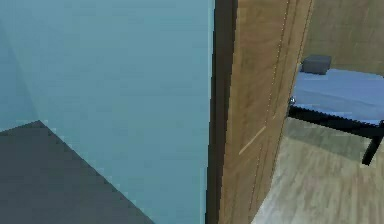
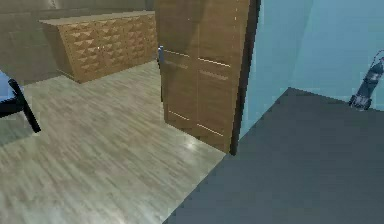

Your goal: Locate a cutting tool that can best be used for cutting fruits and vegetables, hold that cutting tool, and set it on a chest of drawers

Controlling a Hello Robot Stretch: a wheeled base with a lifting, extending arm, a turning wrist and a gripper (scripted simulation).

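A wooden door (image 1: 255, 110) stands beside a blue wall (image 1: 120, 80), a bed (image 1: 340, 95) beyond it, a long chest of drawers (image 2: 100, 45) farther off; the gripper's state cannot be told.

Bed (image 1: 340, 95) partly hidden behind wooden door (image 1: 258, 100) and cut off by forward view's right edge; small upright object (image 2: 368, 90) too indistinct to name.
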